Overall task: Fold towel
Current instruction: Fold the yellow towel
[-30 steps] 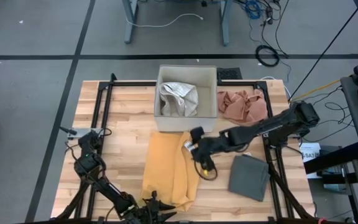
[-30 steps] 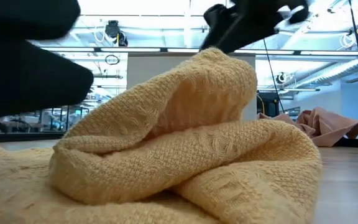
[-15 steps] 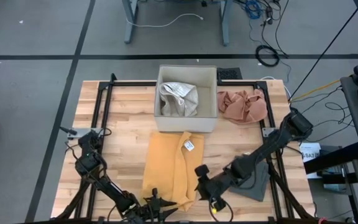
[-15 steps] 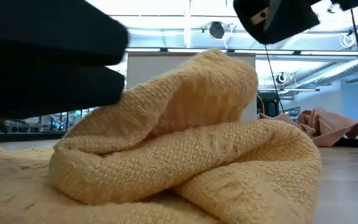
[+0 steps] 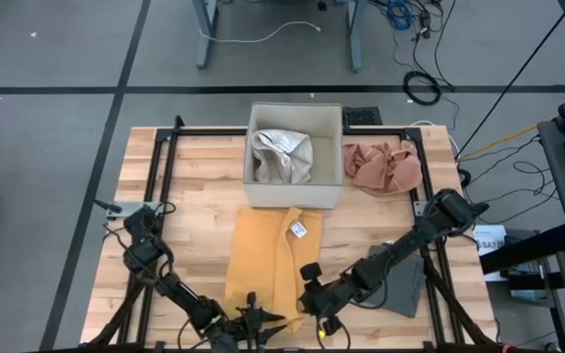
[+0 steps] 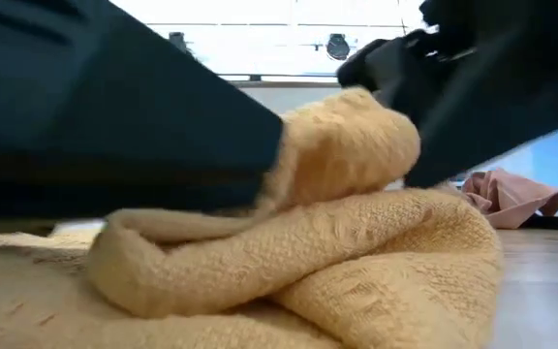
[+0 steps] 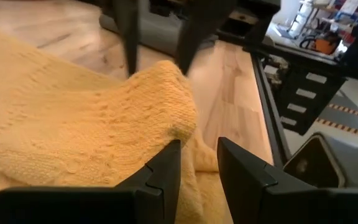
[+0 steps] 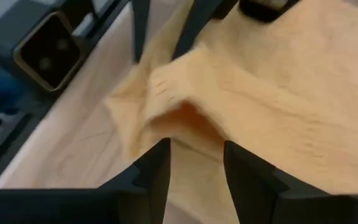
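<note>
Towel: yellow towel (image 5: pixel 268 265) lies rumpled at the table's (image 5: pixel 199 176) near edge.
Left gripper (image 7: pixel 197 171): jaws part-open, towel's raised fold just ahead, nothing held.
Right gripper (image 8: pixel 194 163): jaws part-open straddling towel's corner, not gripping.

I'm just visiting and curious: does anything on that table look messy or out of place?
The yellow towel is bunched into a thick hump at its near corner, between both grippers, instead of lying flat. A pink cloth sits crumpled beside the box, which holds another rumpled cloth. Nothing looks damaged or spilled.
</note>
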`<state>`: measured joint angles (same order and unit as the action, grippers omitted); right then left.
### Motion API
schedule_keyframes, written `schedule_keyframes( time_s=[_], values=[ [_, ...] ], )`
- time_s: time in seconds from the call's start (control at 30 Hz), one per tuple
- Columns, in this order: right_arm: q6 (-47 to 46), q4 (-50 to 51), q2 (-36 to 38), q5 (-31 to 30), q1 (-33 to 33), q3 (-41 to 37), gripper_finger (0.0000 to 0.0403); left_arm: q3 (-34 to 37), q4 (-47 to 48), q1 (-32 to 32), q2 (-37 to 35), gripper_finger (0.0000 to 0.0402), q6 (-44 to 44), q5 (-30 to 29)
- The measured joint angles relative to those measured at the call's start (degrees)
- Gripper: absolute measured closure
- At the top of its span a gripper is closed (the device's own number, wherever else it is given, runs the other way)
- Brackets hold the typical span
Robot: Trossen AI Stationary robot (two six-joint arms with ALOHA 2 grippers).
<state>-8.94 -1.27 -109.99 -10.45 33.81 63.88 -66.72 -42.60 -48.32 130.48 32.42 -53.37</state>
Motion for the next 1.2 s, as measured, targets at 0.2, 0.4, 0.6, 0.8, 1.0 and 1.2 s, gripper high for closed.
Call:
schedule_keyframes(
  time_s=[0.2,0.4,0.6,0.8,1.0,1.2],
  values=[
    [3.6,-3.4,0.0,0.0,-2.5,0.0,0.0288,0.0,0.1,1.3,0.0,0.0292,-0.1,3.4],
    [7.5,-4.6,0.0,1.3,-3.5,0.0,0.0325,0.0,-0.4,0.4,0.0,0.0292,-1.0,1.7],
    [10.5,-4.9,0.0,1.6,-3.6,0.0,0.0378,-0.6,-3.7,-2.5,0.0,0.0292,-10.4,-7.4],
    [11.8,-7.9,0.0,1.9,-4.2,0.0,0.0397,-6.2,-2.5,-3.2,0.0,0.0291,-28.6,-12.4],
    [12.4,-7.1,0.0,1.8,-5.0,1.6,0.0395,-7.8,2.2,0.7,0.0,0.0291,-25.3,-7.5],
    [13.1,-3.1,0.0,1.8,-4.5,4.0,0.0395,-11.4,17.3,2.9,0.0,0.0291,-19.4,-6.2]
  ],
)
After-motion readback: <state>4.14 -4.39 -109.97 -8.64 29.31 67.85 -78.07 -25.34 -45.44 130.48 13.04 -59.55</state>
